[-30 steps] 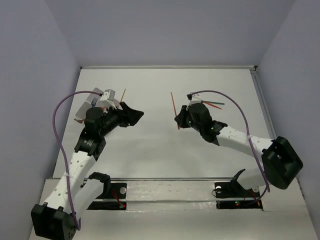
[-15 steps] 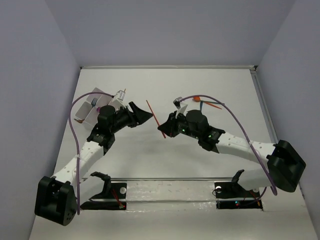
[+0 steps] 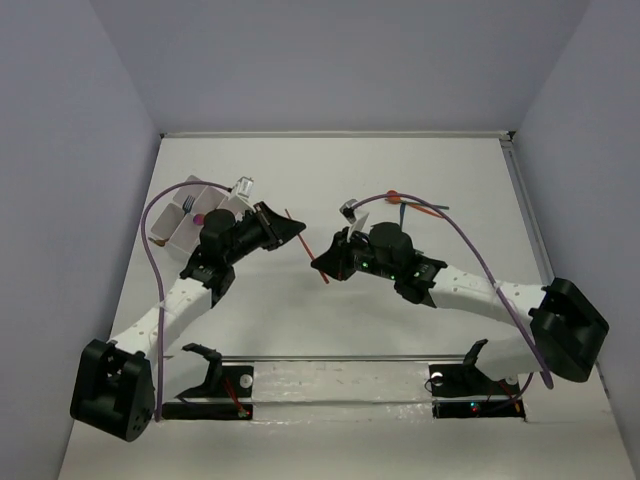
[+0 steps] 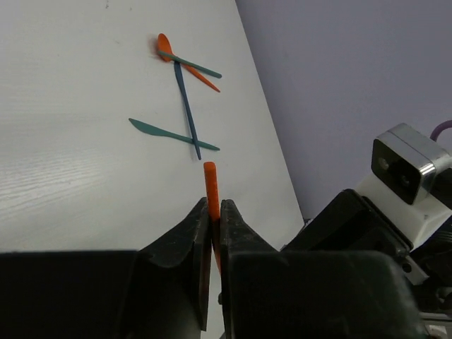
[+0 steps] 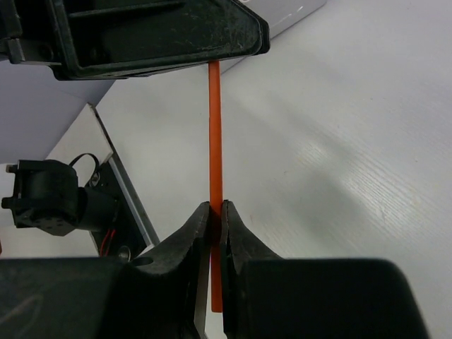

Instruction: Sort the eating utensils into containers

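Observation:
An orange-red stick [image 3: 323, 278] hangs above the table's middle, gripped at both ends. My left gripper [image 3: 298, 230] is shut on one end; in the left wrist view the stick [image 4: 210, 180] juts out past that gripper [image 4: 215, 205]. My right gripper [image 3: 320, 262] is shut on the other end, with the stick [image 5: 215, 134] running up from that gripper [image 5: 216, 206] to the left fingers [image 5: 155, 35]. More utensils [image 3: 415, 207] lie at the back right: an orange spoon [image 4: 185, 66], a blue piece [image 4: 186, 106] and a teal one [image 4: 171, 133]. The white container tray [image 3: 172, 228] sits back left.
A fork [image 3: 190, 205] and a small pink piece [image 3: 199, 217] lie in the tray's compartments. A raised rim [image 3: 520, 190] bounds the table on the right. The arm bases and a metal rail [image 3: 340, 375] line the near edge.
My left gripper has shut on the free end of the orange-red stick. The right gripper brought the stick leftward to meet it and stays shut.

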### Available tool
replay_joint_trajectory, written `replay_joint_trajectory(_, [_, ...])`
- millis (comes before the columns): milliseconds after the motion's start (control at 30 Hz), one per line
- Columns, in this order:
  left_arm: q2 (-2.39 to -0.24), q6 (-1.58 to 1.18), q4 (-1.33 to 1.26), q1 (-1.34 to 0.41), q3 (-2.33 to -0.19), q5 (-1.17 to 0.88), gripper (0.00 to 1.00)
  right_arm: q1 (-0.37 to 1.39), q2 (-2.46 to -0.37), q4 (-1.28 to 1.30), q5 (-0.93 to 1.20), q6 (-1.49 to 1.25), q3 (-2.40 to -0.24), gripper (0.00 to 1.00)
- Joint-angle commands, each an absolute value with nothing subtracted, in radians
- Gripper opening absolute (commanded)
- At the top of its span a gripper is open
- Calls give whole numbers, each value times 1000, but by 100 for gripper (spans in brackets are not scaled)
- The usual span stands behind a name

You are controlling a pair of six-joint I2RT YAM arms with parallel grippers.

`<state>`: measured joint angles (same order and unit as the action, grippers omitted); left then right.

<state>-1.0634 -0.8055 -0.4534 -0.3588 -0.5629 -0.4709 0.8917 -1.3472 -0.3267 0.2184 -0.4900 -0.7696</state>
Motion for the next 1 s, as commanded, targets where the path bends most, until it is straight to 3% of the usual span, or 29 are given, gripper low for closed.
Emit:
replay_joint_trajectory(0, [-1051, -782, -502, -362, -583, -427, 8, 902, -1354, -416, 265, -489, -762, 8])
replay_joint_trajectory(100, [-1008, -744, -439, -362, -601, -379, 6, 902, -1344, -413, 261, -495, -756, 9])
replay_joint_trajectory(167, [-971, -721, -375, -362, -617, -333, 6, 902, -1325, -408, 259, -499, -752, 18])
replay_joint_trajectory(233, [-951, -683, -306, -362, -636, -282, 6, 902, -1312, -394, 259, -499, -755, 35])
replay_joint_trajectory(467, [-894, -589, -151, -351, -707, -146, 6, 902, -1244, -339, 281, -479, -753, 64])
replay_joint_trajectory(967, [-998, -466, -58, -152, -948, 75, 6, 902, -1023, -146, 112, -367, -695, 65])
